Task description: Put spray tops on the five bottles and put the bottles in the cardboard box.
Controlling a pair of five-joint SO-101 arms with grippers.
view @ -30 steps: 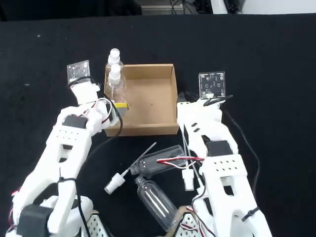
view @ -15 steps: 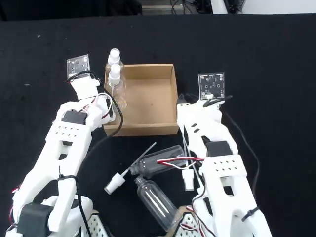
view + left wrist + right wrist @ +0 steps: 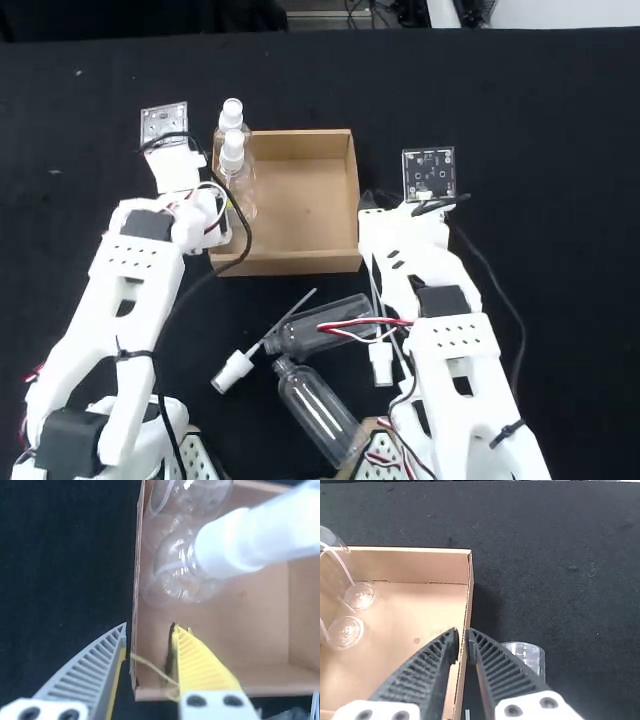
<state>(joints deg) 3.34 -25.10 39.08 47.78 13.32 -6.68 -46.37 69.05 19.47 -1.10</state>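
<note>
The cardboard box [image 3: 305, 205] sits open on the black table [image 3: 520, 110] with two capped bottles upright inside against its left wall. The first bottle [image 3: 232, 118] stands in the box's far left corner, and the second bottle [image 3: 234, 170] touches it on the near side. The left gripper [image 3: 147, 647] is closed on that same wall, its grey finger [image 3: 92, 672] outside the box and its yellow finger [image 3: 200, 670] inside, close to the second bottle. The right gripper [image 3: 461, 640] is clamped on the box's right wall, jaws pressed close around the cardboard edge. In front of the box two uncapped bottles lie on their sides, the third bottle [image 3: 325, 325] near the box's front wall and the fourth bottle [image 3: 318, 408] farther from it. A loose spray top [image 3: 233, 372] trails its tube towards the right part of the box's front wall, and a second spray top [image 3: 381, 363] lies near the third bottle's base
</note>
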